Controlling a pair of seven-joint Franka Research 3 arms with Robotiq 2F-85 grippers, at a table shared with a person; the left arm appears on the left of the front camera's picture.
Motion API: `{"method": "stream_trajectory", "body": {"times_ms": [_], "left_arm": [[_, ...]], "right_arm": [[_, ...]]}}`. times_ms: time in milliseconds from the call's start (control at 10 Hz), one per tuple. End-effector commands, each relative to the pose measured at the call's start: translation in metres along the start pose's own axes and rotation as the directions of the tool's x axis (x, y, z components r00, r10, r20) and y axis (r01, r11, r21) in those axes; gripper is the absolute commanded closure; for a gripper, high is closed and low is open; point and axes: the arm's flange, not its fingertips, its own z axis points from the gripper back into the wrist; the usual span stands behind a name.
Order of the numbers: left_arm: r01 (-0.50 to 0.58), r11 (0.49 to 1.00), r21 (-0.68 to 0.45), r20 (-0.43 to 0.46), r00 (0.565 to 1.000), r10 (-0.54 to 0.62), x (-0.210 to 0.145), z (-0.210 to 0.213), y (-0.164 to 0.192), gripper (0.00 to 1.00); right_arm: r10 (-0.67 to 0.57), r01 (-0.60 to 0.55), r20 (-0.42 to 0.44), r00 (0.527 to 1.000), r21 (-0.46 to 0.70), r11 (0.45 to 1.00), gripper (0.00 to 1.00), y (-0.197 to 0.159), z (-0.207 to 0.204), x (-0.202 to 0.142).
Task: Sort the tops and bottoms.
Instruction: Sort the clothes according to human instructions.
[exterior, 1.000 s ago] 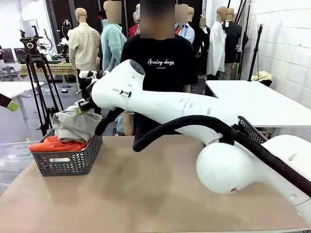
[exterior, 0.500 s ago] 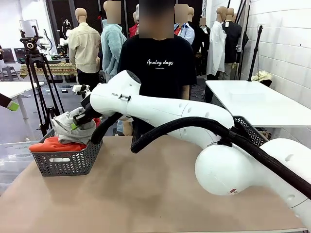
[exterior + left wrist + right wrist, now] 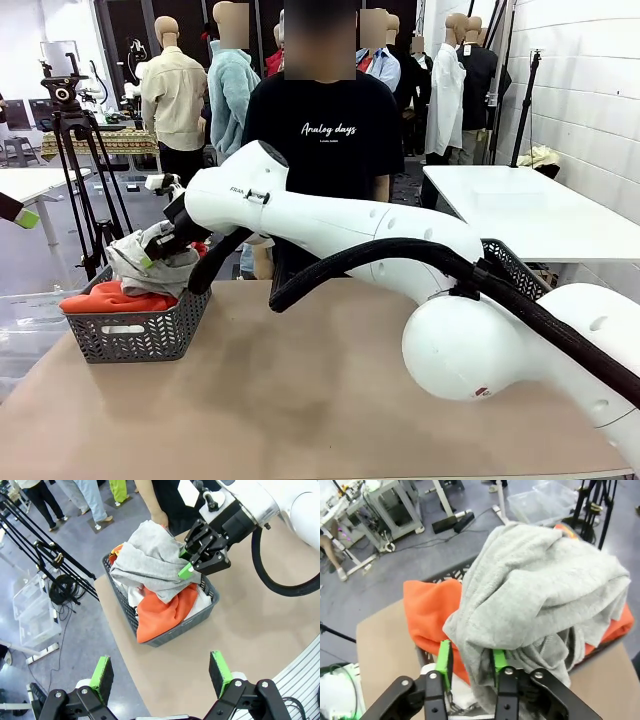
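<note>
Since a second ago the right arm has swung down and leftward, lowering the grey top (image 3: 150, 262) from above the basket (image 3: 140, 325) onto the pile inside it. Now the right gripper (image 3: 152, 256) sits at the basket's far side with its green pads set narrowly apart and a fold of the grey top between them; in the right wrist view the fabric bunches between the fingers (image 3: 443, 664) and spreads out ahead of the right gripper (image 3: 468, 666), though whether the pads press the cloth or have just slackened cannot be told. Under and beyond the grey top (image 3: 540, 605) lies the orange top (image 3: 432, 611), draped over the basket's rim just left of the gripper. From the left wrist view, the left gripper (image 3: 162, 677) hangs above the desk (image 3: 240, 630) with its jaws spread wide and nothing between them, and the basket (image 3: 172, 630) lies ahead of it, well apart; there the grey top (image 3: 150, 565) lies uppermost, the orange top (image 3: 162, 612) spills toward the near wall, and a bit of white cloth (image 3: 136, 596) shows between them. A person (image 3: 330, 130) in a black shirt stands past the desk's far edge.
</note>
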Motion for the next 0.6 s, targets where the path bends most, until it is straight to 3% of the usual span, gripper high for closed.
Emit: {"method": "stream_trajectory", "body": {"times_ms": [0,500], "left_arm": [[-0.002,1.0,0.001,0.0,1.0,0.002,0.0,0.0,0.001,0.0],[-0.002,1.0,0.001,0.0,1.0,0.002,0.0,0.0,0.001,0.0]], "right_arm": [[0.047,-0.046,0.047,0.998,-0.008,0.999,0.0,-0.063,-0.073,0.139],[0.067,-0.063,0.038,0.997,-0.101,0.993,0.0,-0.029,-0.051,0.149]]}}
